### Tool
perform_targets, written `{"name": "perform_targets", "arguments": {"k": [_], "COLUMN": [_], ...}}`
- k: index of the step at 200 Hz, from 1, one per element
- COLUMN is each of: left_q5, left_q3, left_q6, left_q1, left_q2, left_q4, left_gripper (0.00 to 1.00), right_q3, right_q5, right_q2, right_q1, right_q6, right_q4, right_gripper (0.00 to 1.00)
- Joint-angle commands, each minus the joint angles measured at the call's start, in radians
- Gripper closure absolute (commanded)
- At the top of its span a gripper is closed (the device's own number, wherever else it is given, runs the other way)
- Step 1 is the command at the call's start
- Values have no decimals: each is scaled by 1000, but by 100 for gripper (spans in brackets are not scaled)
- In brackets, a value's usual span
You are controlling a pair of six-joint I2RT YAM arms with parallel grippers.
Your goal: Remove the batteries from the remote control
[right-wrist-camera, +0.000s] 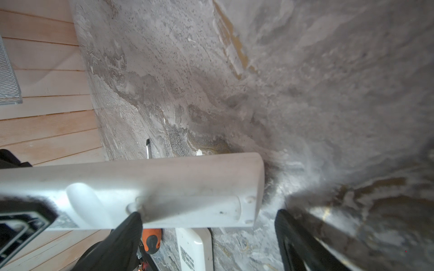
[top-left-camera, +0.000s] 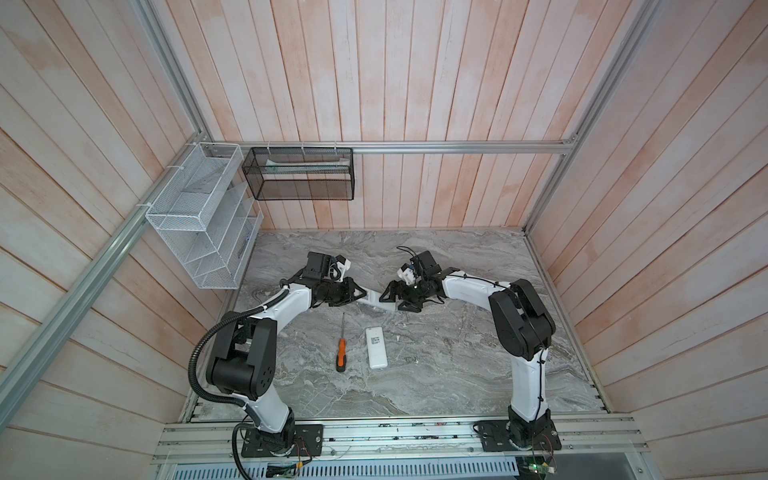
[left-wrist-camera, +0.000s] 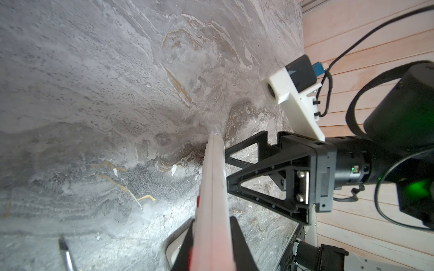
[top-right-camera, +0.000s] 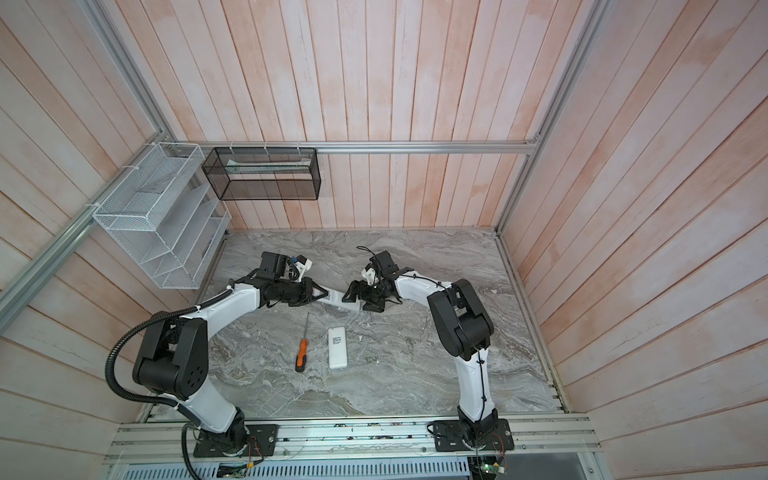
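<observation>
Left fingers [left-wrist-camera: 238, 244] clamp narrowly on one end of the remote control [top-left-camera: 376, 298], held at mid-frame in both top views. Right fingers [right-wrist-camera: 122, 234] stand wide, one tip at the cover [right-wrist-camera: 192, 208] seam. Batteries unseen, presumably inside. A hard push may twist the remote loose. The left arm [top-left-camera: 286, 299] and right arm [top-left-camera: 469, 289] reach inward, elbows raised.

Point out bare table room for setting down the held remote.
Widest free patch: the table between the lying remote and the right arm. Also bare: the far strip by the back wall and the near strip along the front rail. Crowded: mid-table, where the left gripper holds the held remote at the open right gripper, and the screwdriver beside the lying remote.
</observation>
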Motion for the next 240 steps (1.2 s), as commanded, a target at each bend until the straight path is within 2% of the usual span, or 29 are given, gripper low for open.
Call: {"name": "perform_targets", "arguments": {"k": [1, 127, 165, 207, 240], "left_q5": [-88, -85, -80, -74, -84], "left_q3": [-36, -22, -17, -7, -4], "left_q6": [46, 46, 44, 44, 44], "left_q1": [0, -1, -2, -13, -17], "left_q2": [34, 44, 46, 47, 41], "left_q4": [-64, -71, -69, -67, -67], "left_gripper": [100, 100, 100, 100, 100], "right_q3": [25, 60, 138, 310, 428], "right_q5": [7, 23, 116, 260, 382], "right_q2": [35, 69, 108, 178, 220], "right_q1": [2, -2, 42, 106, 137], "right_q6": [10, 2, -62, -156, -181], "right_q4": [6, -10, -111, -295, -437], "right_gripper": [12, 13, 13, 12, 10]}}
